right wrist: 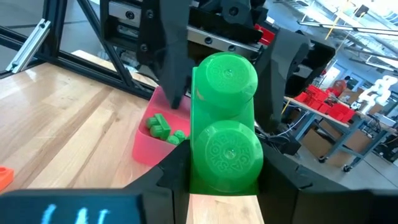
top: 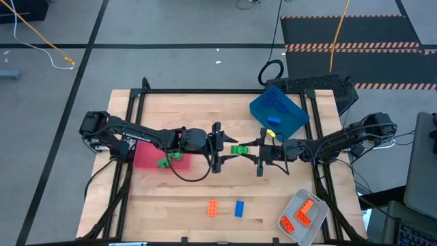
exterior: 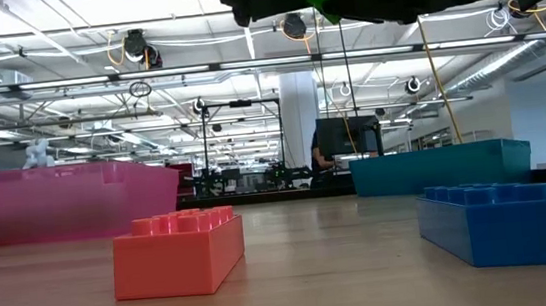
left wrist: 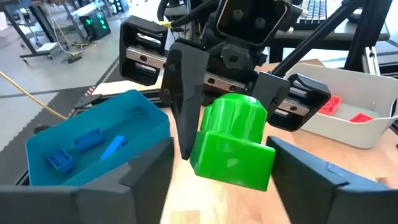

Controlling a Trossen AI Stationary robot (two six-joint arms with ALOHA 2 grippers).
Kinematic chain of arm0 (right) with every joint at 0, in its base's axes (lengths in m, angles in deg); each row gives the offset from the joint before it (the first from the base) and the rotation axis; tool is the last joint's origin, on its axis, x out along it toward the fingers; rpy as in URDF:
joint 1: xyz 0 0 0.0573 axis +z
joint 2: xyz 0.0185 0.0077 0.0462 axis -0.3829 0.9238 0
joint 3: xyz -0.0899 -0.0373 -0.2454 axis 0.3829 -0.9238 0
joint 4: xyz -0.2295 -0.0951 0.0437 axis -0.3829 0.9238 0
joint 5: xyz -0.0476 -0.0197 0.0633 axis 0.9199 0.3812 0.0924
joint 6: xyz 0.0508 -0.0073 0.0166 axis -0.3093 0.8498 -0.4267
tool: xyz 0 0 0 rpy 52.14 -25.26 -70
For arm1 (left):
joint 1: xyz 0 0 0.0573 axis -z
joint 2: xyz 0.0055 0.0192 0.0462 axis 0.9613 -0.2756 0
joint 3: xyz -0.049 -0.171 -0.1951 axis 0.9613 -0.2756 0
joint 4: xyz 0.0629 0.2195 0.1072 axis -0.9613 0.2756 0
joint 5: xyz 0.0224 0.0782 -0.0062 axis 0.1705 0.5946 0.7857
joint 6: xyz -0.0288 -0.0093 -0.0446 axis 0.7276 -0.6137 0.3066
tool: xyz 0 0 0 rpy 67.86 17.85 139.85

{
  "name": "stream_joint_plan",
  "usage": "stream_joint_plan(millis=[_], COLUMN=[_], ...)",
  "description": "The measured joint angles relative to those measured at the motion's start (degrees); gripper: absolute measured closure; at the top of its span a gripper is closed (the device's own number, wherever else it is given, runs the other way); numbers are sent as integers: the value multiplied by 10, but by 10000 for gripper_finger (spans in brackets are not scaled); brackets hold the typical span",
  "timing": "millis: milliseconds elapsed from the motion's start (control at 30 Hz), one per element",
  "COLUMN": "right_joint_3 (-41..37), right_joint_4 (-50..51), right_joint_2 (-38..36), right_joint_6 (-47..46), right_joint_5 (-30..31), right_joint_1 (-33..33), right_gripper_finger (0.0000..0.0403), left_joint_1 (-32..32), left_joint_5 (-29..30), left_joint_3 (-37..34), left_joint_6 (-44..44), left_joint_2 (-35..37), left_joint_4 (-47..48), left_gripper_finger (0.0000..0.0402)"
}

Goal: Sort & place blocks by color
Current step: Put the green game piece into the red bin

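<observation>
Green block hangs above the middle of the tabletop, pinched in the right gripper. Facing it, the left gripper has its fingers spread either side of the block, not touching. Orange block and blue block lie near the front edge.
</observation>
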Motion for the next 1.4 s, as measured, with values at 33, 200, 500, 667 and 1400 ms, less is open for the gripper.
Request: stream_joint_plan(millis=[33,200,500,667,1400], right_joint_3=[0,0,0,0,0], right_joint_4=[0,-2,-5,-6,67], right_joint_2=[0,0,0,0,-1], right_joint_6=[0,-4,-43,-43,-14], right_joint_5=[0,1,-13,-6,31], right_joint_1=[0,-5,-18,-18,-19], right_gripper_finger=[278,278,236,161,145], left_joint_1=[0,0,6,7,57], left_joint_5=[0,-8,-17,-12,296], left_joint_3=[0,0,0,0,4], left_joint_6=[-2,-15,-53,-53,280], left_joint_2=[0,0,1,1,154], left_joint_4=[-1,4,6,13,588], left_gripper_finger=[162,246,268,268,262])
